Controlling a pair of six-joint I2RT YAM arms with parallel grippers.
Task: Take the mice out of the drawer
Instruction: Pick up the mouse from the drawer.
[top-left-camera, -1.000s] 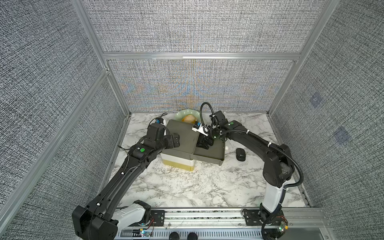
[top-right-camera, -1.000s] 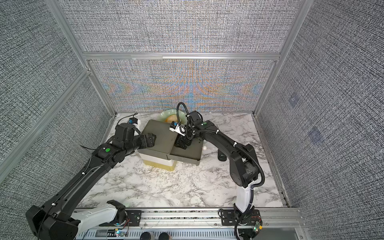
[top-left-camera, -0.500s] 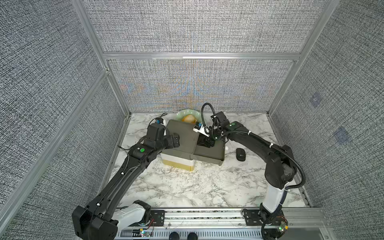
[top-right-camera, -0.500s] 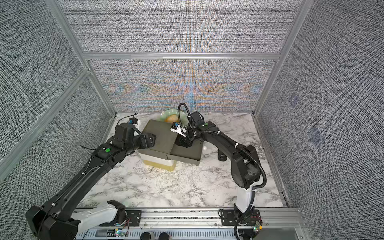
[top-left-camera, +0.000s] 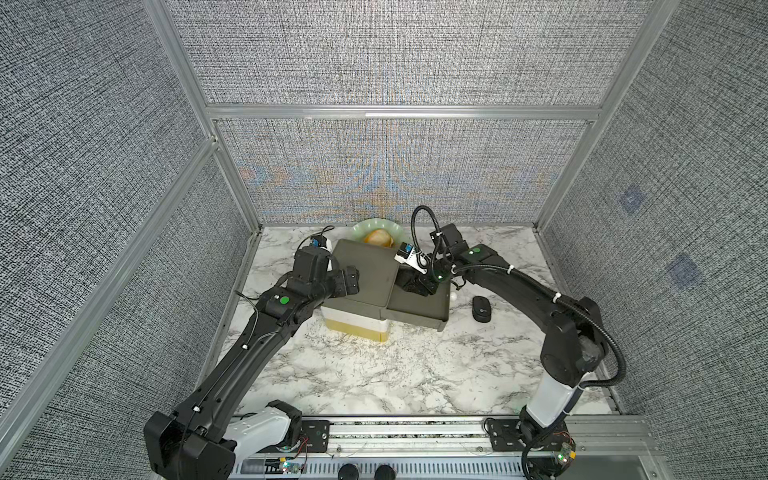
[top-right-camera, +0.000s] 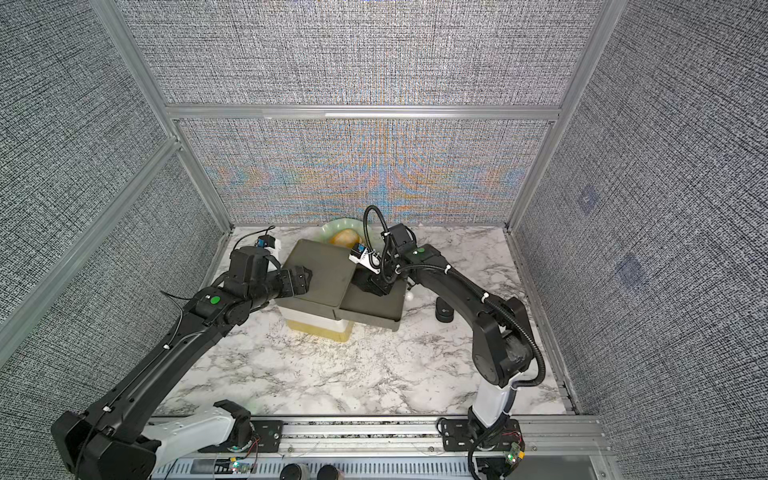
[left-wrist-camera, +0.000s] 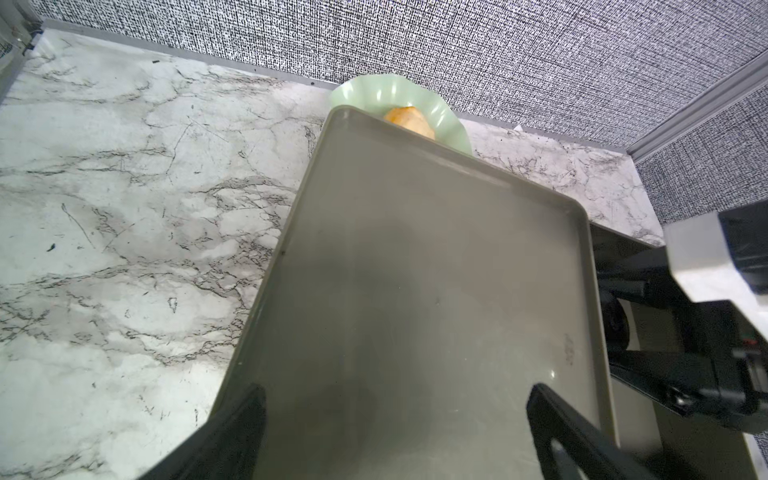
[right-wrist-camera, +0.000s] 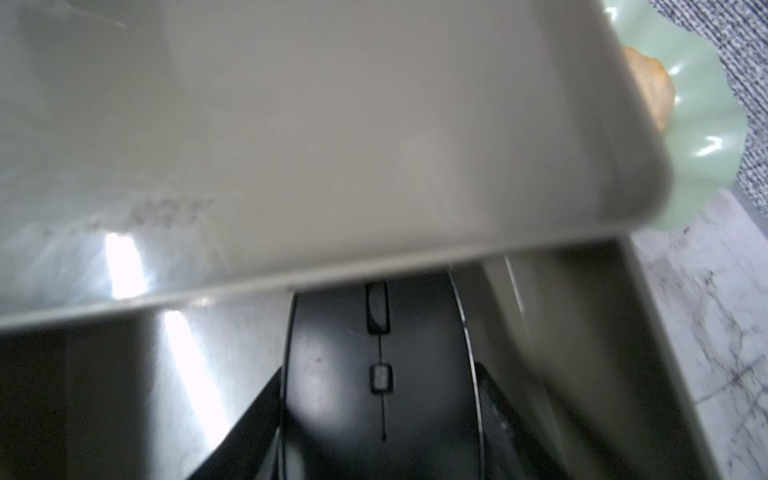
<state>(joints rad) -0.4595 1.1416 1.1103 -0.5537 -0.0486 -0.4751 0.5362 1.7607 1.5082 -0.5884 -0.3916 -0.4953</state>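
The grey drawer (top-left-camera: 440, 321) (top-right-camera: 374, 323) stands pulled out to the right of its small cabinet (top-left-camera: 365, 270). My right gripper (top-left-camera: 415, 284) (top-right-camera: 370, 284) (right-wrist-camera: 379, 395) reaches down into it and is shut on a glossy black mouse (right-wrist-camera: 332, 365), one finger against each side. The mouse's front end lies under the cabinet's top edge. A second black mouse (top-left-camera: 481, 308) (top-right-camera: 444, 311) lies on the marble table to the right of the drawer. My left gripper (top-left-camera: 351, 282) (top-right-camera: 303, 280) (left-wrist-camera: 395, 411) is open, over the left edge of the cabinet top. Much of the rest of the drawer's inside is in view.
A pale green fluted plate (top-left-camera: 392, 230) (left-wrist-camera: 374, 91) holding a yellowish lump (top-left-camera: 378, 237) sits behind the cabinet at the back wall. A small white knob (top-left-camera: 453, 296) sticks out at the drawer's right side. Grey fabric walls enclose the marble table (top-left-camera: 415, 374).
The right gripper's jaws have closed in on the black mouse inside the drawer. The left arm has stayed where it was.
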